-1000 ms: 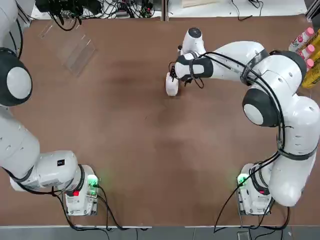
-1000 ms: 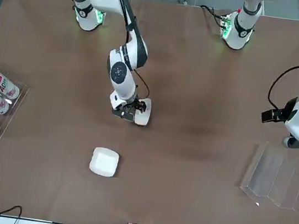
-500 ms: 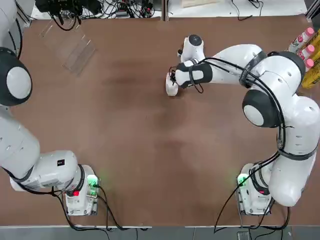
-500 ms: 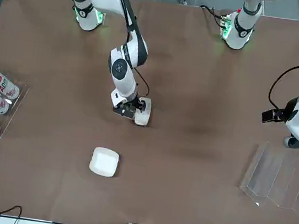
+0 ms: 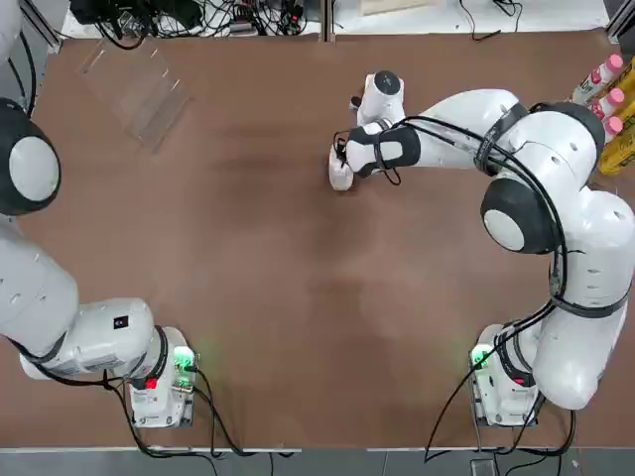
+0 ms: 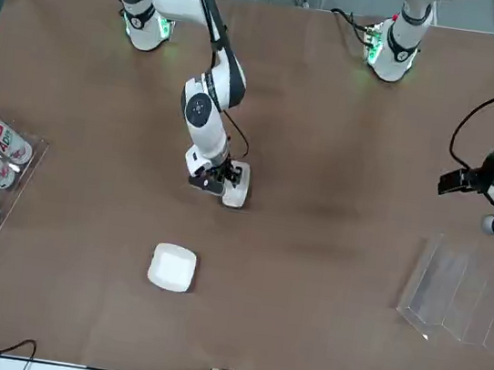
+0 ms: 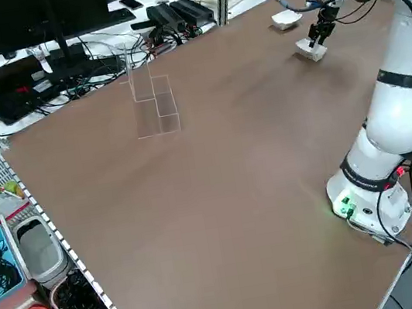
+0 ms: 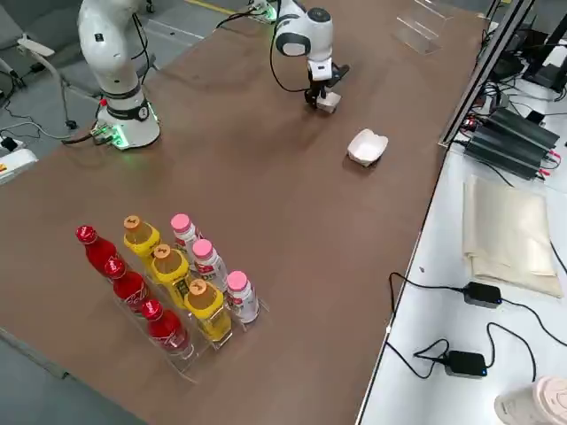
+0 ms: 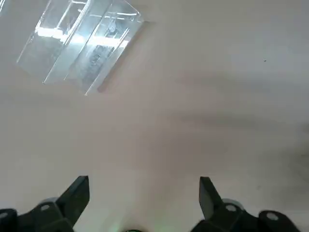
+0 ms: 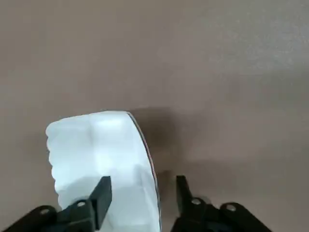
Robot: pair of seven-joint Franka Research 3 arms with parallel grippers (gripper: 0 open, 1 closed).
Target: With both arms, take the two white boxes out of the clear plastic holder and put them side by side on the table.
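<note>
Both white boxes are out of the clear plastic holder (image 6: 464, 294). One white box (image 6: 172, 267) lies on the brown surface (image 6: 300, 331) toward the far side from the robot, well apart from the other. The second white box (image 6: 237, 186) is at the right hand (image 10: 144, 186), around the middle of the surface. That hand has its fingers partly spread; one overlaps the box in the wrist view, and a gap shows between the box and the other finger. I can't tell whether they touch.

Over on the robot's left, the left hand (image 9: 145, 188) is up above the surface, close to the holder, fingers wide apart with nothing between them. The holder stands near the left far corner. Off on the robot's right, a clear rack (image 8: 193, 367) carries red-capped, orange-capped and pink-capped bottles (image 8: 205, 305).
</note>
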